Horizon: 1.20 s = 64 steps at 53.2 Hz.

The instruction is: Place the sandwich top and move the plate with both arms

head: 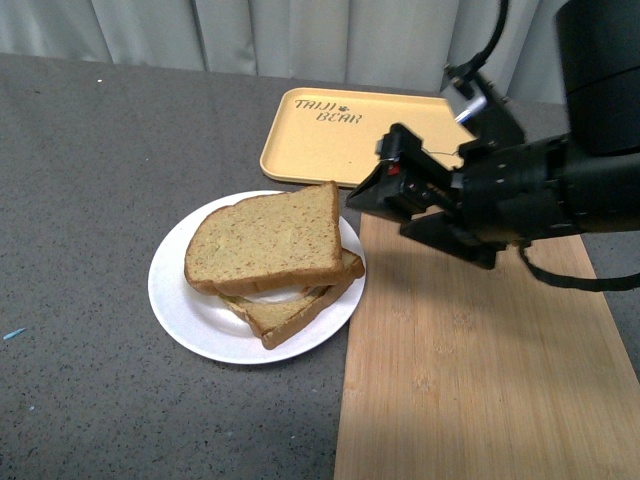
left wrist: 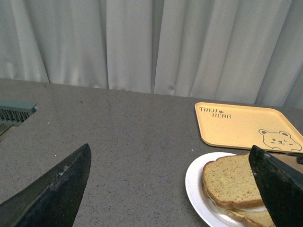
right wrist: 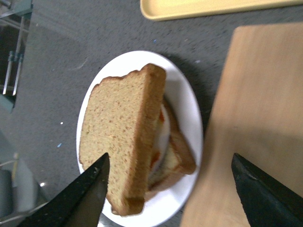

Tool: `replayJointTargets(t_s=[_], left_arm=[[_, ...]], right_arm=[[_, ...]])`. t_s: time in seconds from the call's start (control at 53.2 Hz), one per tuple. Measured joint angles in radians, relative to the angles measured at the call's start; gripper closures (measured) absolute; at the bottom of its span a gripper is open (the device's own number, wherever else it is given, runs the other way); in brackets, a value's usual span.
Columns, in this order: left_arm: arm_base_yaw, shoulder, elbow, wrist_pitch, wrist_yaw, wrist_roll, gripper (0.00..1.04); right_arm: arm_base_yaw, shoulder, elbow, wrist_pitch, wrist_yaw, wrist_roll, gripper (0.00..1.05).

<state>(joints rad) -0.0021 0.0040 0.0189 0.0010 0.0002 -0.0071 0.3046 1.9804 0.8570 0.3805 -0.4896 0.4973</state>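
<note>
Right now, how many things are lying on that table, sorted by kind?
Bread slices: 2 (top slice, lower slice)
White plate: 1
Yellow tray: 1
Wooden board: 1
Filling between the slices: mostly hidden, not counted
Total: 5

The robot's right arm [head: 560, 185] was a bulky, matte black casing, and the right gripper [head: 385, 205] at its end was built of angular black blocks with a small red part [head: 393, 170] near the tip. A thin black cable [head: 493, 45] curved above a silvery fitting [head: 470, 108], and another looped beneath. From the wrist cameras, the left gripper [left wrist: 169, 149] showed dark, tapering fingers [left wrist: 57, 194] with scuffed, grey-flecked edges. The right's were plain black wedges.
</note>
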Motion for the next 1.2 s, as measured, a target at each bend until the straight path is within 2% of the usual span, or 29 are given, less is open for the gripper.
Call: replayJointTargets(t_s=[0.056, 0.113, 0.15, 0.207, 0.225, 0.244, 0.319, 0.451, 0.469, 0.507, 0.563, 0.62, 1.014, 1.07, 1.127, 1.202], left_arm=[[0.0, 0.0, 0.0, 0.0, 0.0, 0.0, 0.07], [0.0, 0.0, 0.0, 0.0, 0.0, 0.0, 0.07], [0.0, 0.0, 0.0, 0.0, 0.0, 0.0, 0.07], [0.0, 0.0, 0.0, 0.0, 0.001, 0.0, 0.07], [0.0, 0.0, 0.0, 0.0, 0.001, 0.0, 0.07], [0.0, 0.0, 0.0, 0.0, 0.0, 0.0, 0.07], [0.0, 0.0, 0.0, 0.0, 0.0, 0.0, 0.07], [0.0, -0.001, 0.0, 0.0, 0.0, 0.0, 0.07], [0.0, -0.001, 0.0, 0.0, 0.0, 0.0, 0.07], [0.0, -0.001, 0.0, 0.0, 0.0, 0.0, 0.07], [0.0, -0.001, 0.0, 0.0, 0.0, 0.0, 0.07], [0.0, -0.001, 0.0, 0.0, 0.0, 0.0, 0.07], [0.0, -0.002, 0.0, 0.0, 0.0, 0.0, 0.07], [0.0, -0.002, 0.0, 0.0, 0.0, 0.0, 0.07], [0.0, -0.002, 0.0, 0.0, 0.0, 0.0, 0.07], [0.0, -0.002, 0.0, 0.0, 0.0, 0.0, 0.07]], right_arm=[[-0.016, -0.042, -0.019, -0.007, 0.011, -0.031, 0.18], [-0.019, -0.049, -0.024, 0.009, 0.041, -0.054, 0.12], [-0.013, -0.041, -0.049, 0.096, 0.124, -0.095, 0.15], [-0.002, -0.01, -0.124, 0.317, 0.317, -0.193, 0.26], [-0.002, -0.006, -0.139, 0.347, 0.317, -0.193, 0.27], [-0.002, -0.003, -0.171, 0.403, 0.383, -0.238, 0.31], [-0.011, -0.01, -0.276, 0.59, 0.523, -0.332, 0.44], [-0.052, -0.106, -0.405, 0.836, 0.674, -0.421, 0.63], [-0.065, -0.143, -0.438, 0.892, 0.692, -0.441, 0.69], [-0.082, -0.183, -0.475, 0.946, 0.695, -0.457, 0.76], [-0.116, -0.268, -0.561, 1.003, 0.678, -0.477, 0.92], [-0.139, -0.37, -0.643, 0.991, 0.657, -0.492, 1.04], [-0.221, -0.793, -0.809, 0.734, 0.571, -0.494, 1.04], [-0.246, -0.843, -0.818, 0.696, 0.531, -0.494, 1.04], [-0.285, -0.952, -0.817, 0.568, 0.495, -0.495, 1.04], [-0.301, -1.048, -0.819, 0.488, 0.496, -0.494, 1.04]])
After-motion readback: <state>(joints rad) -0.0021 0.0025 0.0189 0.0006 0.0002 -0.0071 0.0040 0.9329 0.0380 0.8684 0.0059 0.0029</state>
